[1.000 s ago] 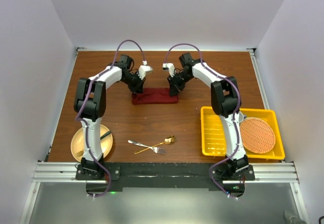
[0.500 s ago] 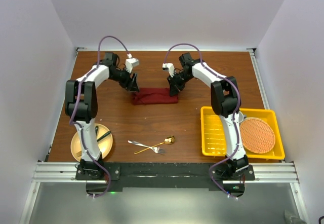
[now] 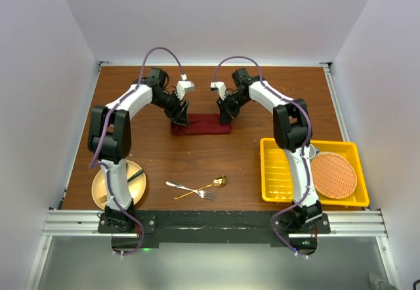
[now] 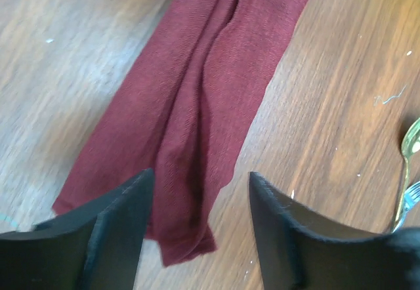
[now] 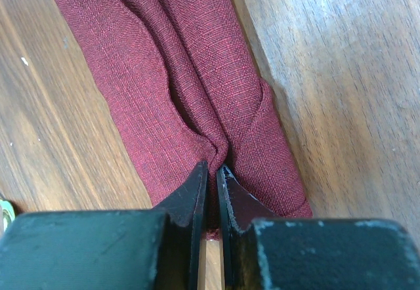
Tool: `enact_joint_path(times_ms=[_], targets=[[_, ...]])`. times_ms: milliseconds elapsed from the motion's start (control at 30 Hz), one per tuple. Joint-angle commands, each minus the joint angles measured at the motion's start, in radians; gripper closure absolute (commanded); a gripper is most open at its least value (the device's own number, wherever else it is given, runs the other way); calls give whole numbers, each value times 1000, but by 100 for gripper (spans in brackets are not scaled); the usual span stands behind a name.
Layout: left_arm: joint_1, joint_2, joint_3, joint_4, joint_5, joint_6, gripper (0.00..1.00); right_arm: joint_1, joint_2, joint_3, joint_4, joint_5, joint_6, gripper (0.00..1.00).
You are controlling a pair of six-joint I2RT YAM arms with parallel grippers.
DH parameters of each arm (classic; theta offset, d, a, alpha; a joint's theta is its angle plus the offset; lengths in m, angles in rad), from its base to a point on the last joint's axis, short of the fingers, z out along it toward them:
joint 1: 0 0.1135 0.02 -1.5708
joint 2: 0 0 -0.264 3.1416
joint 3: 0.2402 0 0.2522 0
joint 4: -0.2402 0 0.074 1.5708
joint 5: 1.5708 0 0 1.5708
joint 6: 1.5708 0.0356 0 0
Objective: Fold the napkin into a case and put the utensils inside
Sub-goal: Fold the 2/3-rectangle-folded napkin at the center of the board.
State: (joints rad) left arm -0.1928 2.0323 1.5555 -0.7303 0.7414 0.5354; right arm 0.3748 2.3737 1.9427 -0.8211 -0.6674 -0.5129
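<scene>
Already a narrow strip, the napkin (image 3: 201, 124) lies at the far middle of the table (image 3: 157, 159). The right gripper (image 5: 211, 172) pinches its right end, and the left gripper (image 4: 200, 180) hangs open over the left end. Folding looks nearly done. The next move probably calls for more handling of the napkin.

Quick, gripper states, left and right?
Left gripper: open, holding nothing, over the dark red cloth napkin.
Right gripper: shut, pinching that napkin's fold.

Both arms reach to the far centre, elbows raised, wrists angled downward and toward each other. Left gripper (image 3: 182, 114): jaws standing well apart, tips down. Right gripper (image 3: 226, 115): jaws closed to a slit, pinching a fold of the napkin (image 5: 197, 73).
</scene>
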Motion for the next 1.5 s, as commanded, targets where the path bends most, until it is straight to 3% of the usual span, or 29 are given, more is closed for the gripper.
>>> enact_joint_path(times_ms=[0, 133, 400, 633, 833, 1267, 1333, 1467], targets=[[-20, 19, 8, -4, -80, 34, 44, -5, 33, 6, -12, 100, -55, 100], [-43, 31, -3, -38, -114, 72, 69, -5, 24, -7, -13, 104, -73, 100], [-51, -27, -112, -75, -83, 103, 100, -2, -2, -28, -65, 97, -131, 100], [-56, -102, -172, -132, 21, 126, 100, 4, -94, -143, -121, 65, -187, 100], [-51, -123, -137, -156, 88, 94, 100, 6, -123, -104, -209, 20, -207, 100], [32, 74, -11, -109, 76, -23, 100, 7, 1, 33, -216, 31, -122, 100], [47, 94, -15, -78, 75, -54, 93, 7, 34, 48, -205, 45, -96, 100], [72, 44, -52, -9, 117, -81, 63, 6, 74, 61, -191, 80, -72, 100]])
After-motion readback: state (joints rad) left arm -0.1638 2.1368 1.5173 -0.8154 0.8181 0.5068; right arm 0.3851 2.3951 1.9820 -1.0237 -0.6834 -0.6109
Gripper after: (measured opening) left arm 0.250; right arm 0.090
